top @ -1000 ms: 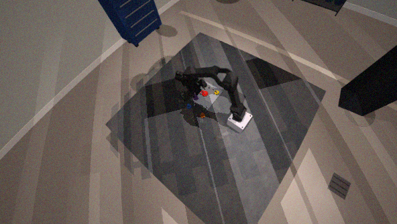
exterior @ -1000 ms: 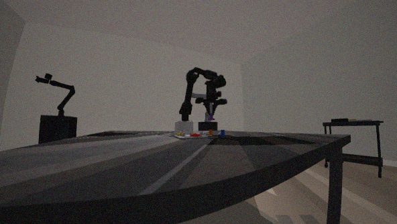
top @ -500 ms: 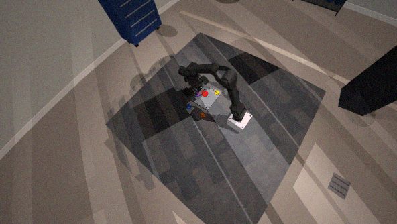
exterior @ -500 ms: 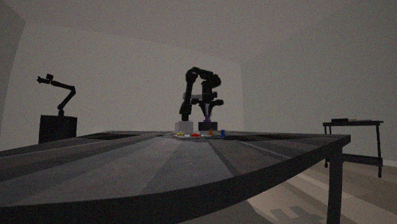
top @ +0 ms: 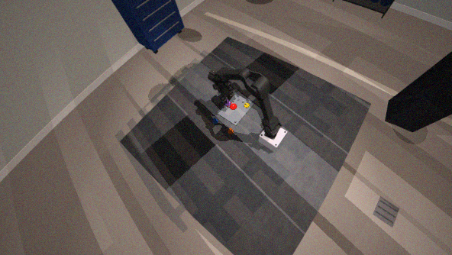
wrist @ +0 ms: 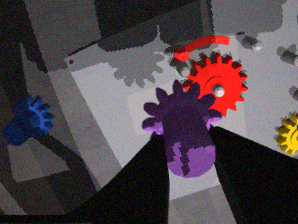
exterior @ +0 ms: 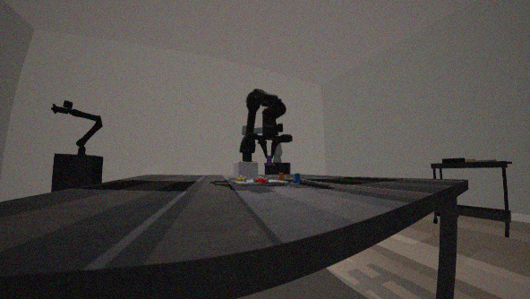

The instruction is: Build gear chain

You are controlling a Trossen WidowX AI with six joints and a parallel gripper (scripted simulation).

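Note:
My gripper (top: 227, 101) (exterior: 269, 156) (wrist: 186, 140) is shut on the handle of the purple gear (exterior: 269, 160) (wrist: 181, 106). The gear hangs above the grey board (top: 236, 117) (wrist: 104, 111), left of the red gear (top: 231, 106) (exterior: 260, 180) (wrist: 208, 77), and overlaps its edge in the wrist view. The yellow gear (top: 246, 105) (exterior: 238, 180) (wrist: 288, 135) sits at the right of the wrist view. Bare pegs (wrist: 256, 46) (wrist: 184, 71) stand near the red gear. The blue gear (top: 215, 120) (exterior: 297, 178) (wrist: 41, 118) and orange gear (top: 230, 130) (exterior: 281, 176) stand on the table off the board.
The red arrow (wrist: 215, 41) lies beside the red gear. The arm's white base (top: 274, 137) stands to the right of the board in the top view. Dark shadows cross the table and part of the board. Board under the purple gear is hidden in the wrist view.

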